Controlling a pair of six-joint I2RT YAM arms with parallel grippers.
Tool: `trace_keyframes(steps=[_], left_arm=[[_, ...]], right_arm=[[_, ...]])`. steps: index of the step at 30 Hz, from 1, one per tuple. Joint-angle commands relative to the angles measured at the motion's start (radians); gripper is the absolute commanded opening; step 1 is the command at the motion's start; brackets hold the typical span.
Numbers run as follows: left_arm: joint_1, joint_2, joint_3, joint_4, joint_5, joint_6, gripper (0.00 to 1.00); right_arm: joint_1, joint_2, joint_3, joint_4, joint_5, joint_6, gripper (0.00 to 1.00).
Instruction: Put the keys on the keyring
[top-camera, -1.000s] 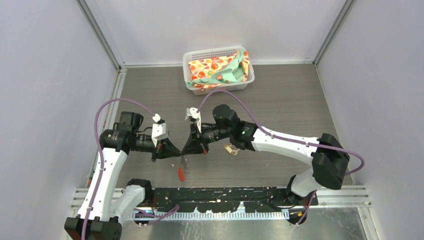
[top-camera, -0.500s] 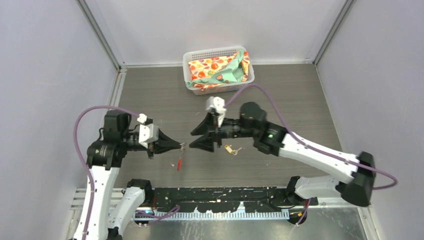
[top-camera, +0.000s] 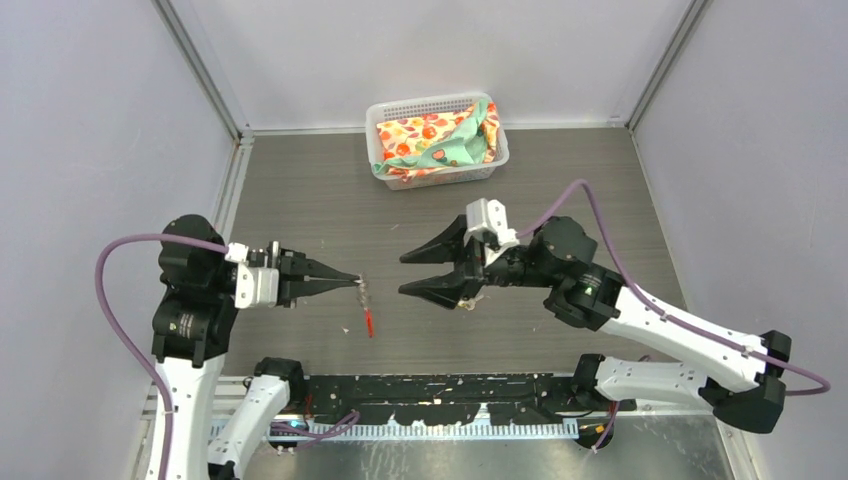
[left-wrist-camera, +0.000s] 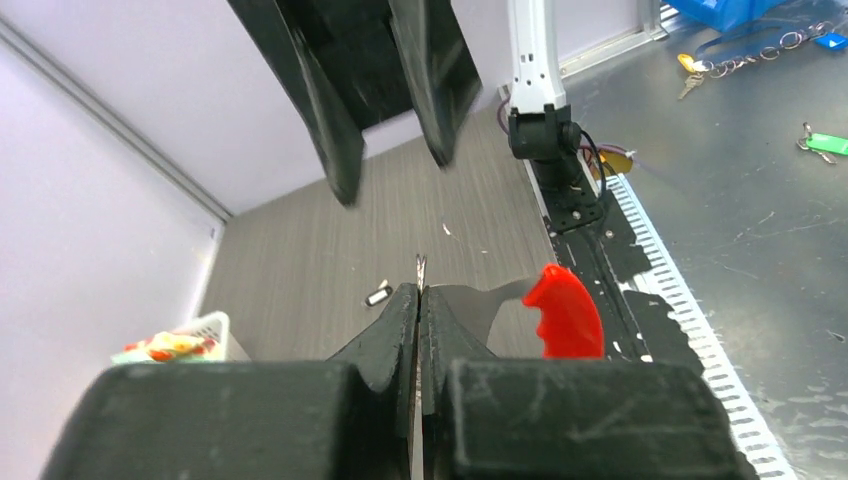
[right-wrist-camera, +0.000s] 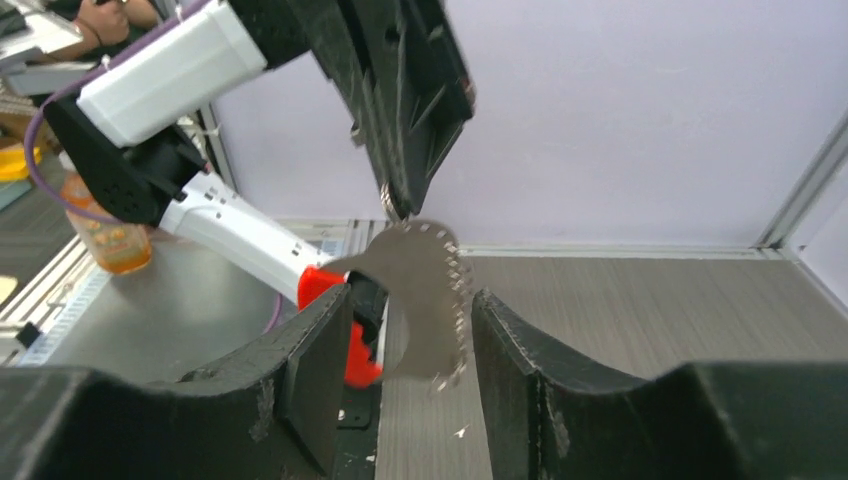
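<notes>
My left gripper (top-camera: 355, 281) is shut on the keyring (top-camera: 364, 292), a silver curved piece held above the table with its red tag (top-camera: 369, 322) dangling below. In the left wrist view the metal edge (left-wrist-camera: 420, 270) pokes out between the closed fingers and the red tag (left-wrist-camera: 565, 310) hangs to the right. My right gripper (top-camera: 402, 275) stands open facing it, a short way to the right, with nothing held. From the right wrist the keyring (right-wrist-camera: 425, 290) hangs just beyond the spread fingers. A brass key (top-camera: 464, 304) peeks out under the right gripper. A small dark-headed key (left-wrist-camera: 378, 295) lies on the table.
A white basket (top-camera: 420, 101) holding patterned cloth sits at the back centre. Grey walls close in the left, right and back sides. A black perforated rail (top-camera: 440, 390) runs along the near edge. An orange bottle (right-wrist-camera: 115, 240) stands outside the cell.
The right gripper has opened and pulled back to the right. The left arm has risen, still holding the keyring, and the gap between the two grippers has widened.
</notes>
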Motion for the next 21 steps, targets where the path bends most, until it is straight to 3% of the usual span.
trace_keyframes(steps=[1,11,21], left_arm=[[-0.016,0.026,0.071,0.081,0.035,-0.005,0.0],[-0.029,0.021,0.082,0.084,0.048,-0.028,0.0],[-0.032,0.009,0.06,0.084,0.069,-0.044,0.0]], right_arm=[[0.061,0.037,0.059,-0.029,0.029,-0.106,0.52],[0.202,0.077,0.062,0.041,0.195,-0.259,0.39],[0.228,0.13,0.094,0.099,0.295,-0.332,0.3]])
